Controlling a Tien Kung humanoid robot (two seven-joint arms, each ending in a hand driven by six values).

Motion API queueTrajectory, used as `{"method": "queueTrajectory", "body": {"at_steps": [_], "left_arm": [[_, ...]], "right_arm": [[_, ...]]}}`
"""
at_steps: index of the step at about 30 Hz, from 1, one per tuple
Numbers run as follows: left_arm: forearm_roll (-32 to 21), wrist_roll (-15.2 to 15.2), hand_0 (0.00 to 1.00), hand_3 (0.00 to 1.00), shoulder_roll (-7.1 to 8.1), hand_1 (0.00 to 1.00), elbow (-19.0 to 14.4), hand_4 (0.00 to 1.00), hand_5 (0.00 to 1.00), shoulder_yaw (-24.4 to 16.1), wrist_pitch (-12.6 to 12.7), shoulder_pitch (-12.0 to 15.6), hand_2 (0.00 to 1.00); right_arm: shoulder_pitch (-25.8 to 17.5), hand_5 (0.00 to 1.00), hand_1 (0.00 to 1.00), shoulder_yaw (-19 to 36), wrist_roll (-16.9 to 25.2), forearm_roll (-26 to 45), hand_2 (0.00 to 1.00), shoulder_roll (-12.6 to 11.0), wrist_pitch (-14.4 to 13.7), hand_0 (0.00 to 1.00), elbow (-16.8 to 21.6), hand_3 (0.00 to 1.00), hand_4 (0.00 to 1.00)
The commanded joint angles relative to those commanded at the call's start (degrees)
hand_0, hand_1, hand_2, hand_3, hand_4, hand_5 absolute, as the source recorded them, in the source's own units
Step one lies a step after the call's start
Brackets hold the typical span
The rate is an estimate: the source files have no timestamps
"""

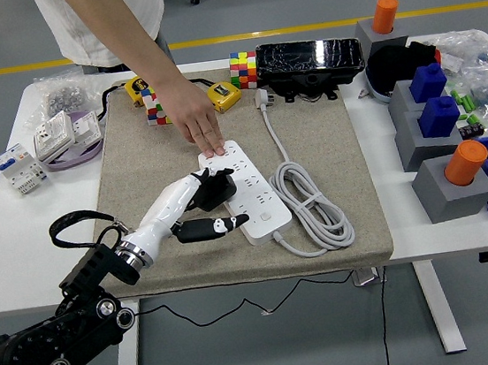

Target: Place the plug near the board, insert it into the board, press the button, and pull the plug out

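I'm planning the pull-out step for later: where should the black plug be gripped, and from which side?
Grip the black plug by its blocky body, across its two long side faces, coming in nearly level from the near left, as the left hand does now. The plug sits at the power strip's left edge, and a person's hand presses down the strip's far end, so that end looks blocked.

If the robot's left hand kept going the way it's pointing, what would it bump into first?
Probably the white power strip. The left hand, holding the black plug, points up and to the right, and the strip lies right there, though depth is hard to judge.
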Motion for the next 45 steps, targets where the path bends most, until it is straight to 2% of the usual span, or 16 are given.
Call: {"method": "queueTrajectory", "body": {"at_steps": [11, 24, 32, 39, 43, 44, 45], "left_arm": [[1.19, 1.37, 0.792, 0.798, -0.93, 0.829, -0.31, 0.909, 0.512, -0.4, -0.24, -0.47, 0.799], [1.34, 3.5, 0.79, 0.797, -3.56, 0.83, 2.47, 0.909, 0.516, 0.2, -1.06, -2.48, 0.796], [1.31, 3.72, 0.787, 0.796, -4.0, 0.826, 2.82, 0.908, 0.516, 0.29, -1.2, -2.78, 0.795], [0.11, 1.9, 0.785, 0.786, -3.38, 0.815, -0.72, 0.907, 0.513, -1.7, -0.45, -1.95, 0.779], [-2.21, 0.99, 0.785, 0.786, -1.24, 0.815, -6.27, 0.907, 0.513, -2.43, -0.77, -0.82, 0.779], [-2.96, 0.96, 0.459, 0.76, -0.42, 0.572, -8.18, 0.906, 0.511, -2.61, -1.18, -0.3, 0.601], [-3.63, 1.02, 0.459, 0.76, 0.2, 0.572, -9.72, 0.906, 0.511, -2.73, -1.64, 0.1, 0.601]], "right_arm": [[-0.2, 0.418, 0.633, 0.47, -0.01, -0.08, 0.615, 0.24, 0.01, 0.576, -0.02, 0.545, 0.884], [-0.12, 0.419, 0.632, 0.4, 0.02, 0.02, 0.615, 0.23, 0.02, 0.575, 0.11, 0.545, 0.884], [-0.18, 0.42, 0.632, 0.61, 0.03, -0.04, 0.615, 0.22, 0.01, 0.575, 0.05, 0.546, 0.884], [-0.27, 0.419, 0.632, 0.85, 0.08, -0.22, 0.615, 0.12, -0.05, 0.575, 0.1, 0.546, 0.885], [-0.27, 0.419, 0.632, 0.8, 0.12, -0.38, 0.615, 0.05, -0.07, 0.575, 0.25, 0.546, 0.885], [-0.3, 0.419, 0.632, 0.77, 0.12, -0.42, 0.613, 0.03, -0.06, 0.576, 0.27, 0.546, 0.884], [-0.34, 0.419, 0.632, 0.75, 0.12, -0.43, 0.613, 0.02, -0.07, 0.576, 0.28, 0.546, 0.884]]}}
